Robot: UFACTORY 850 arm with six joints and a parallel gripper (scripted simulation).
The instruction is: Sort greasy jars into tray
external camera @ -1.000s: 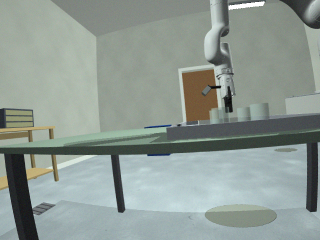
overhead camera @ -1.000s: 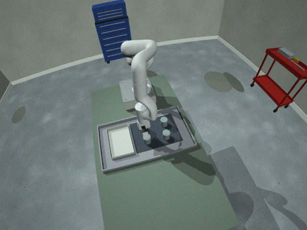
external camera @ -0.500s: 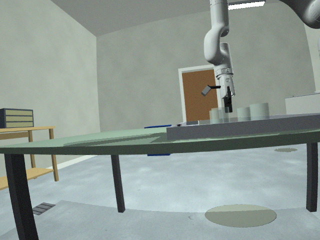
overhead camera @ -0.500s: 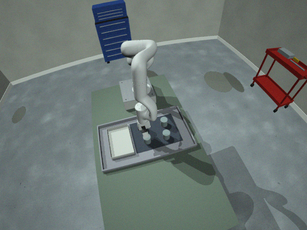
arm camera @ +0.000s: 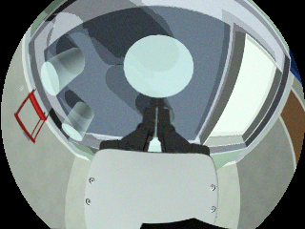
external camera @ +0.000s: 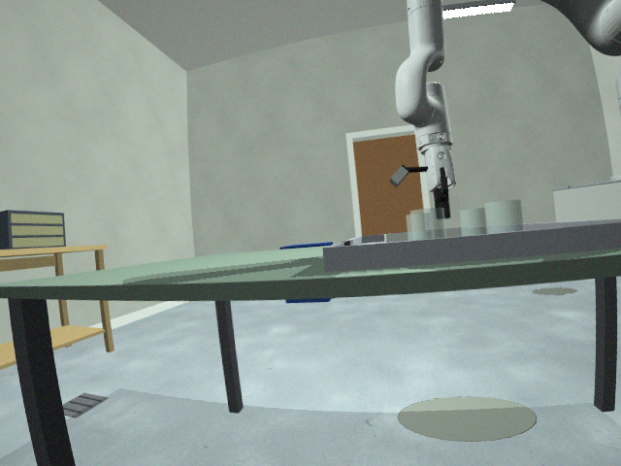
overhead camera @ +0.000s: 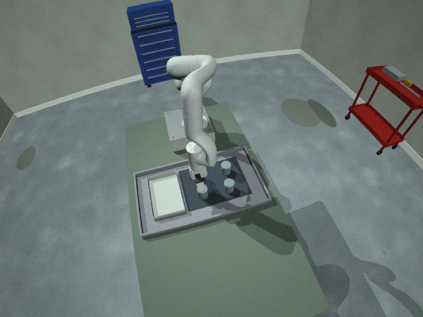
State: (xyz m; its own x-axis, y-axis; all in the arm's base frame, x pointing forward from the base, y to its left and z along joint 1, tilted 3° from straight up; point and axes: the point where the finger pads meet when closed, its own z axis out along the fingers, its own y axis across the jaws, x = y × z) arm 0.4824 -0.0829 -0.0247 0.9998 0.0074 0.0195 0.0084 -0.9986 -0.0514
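I had the gripper (overhead camera: 199, 179) closed with its fingers together and nothing between them, low over the drying mat (overhead camera: 243, 185) just behind the front-left jar (overhead camera: 203, 191). Two more jars (overhead camera: 225, 167) (overhead camera: 229, 185) stood on the mat's right half. The tray (overhead camera: 150, 197) beside the mat held no jar.

Workshop interior: concrete floor, blue tool chest (overhead camera: 154, 41) against the wall behind the arm's table (overhead camera: 218, 259), red utility cart (overhead camera: 387, 102) to its side.
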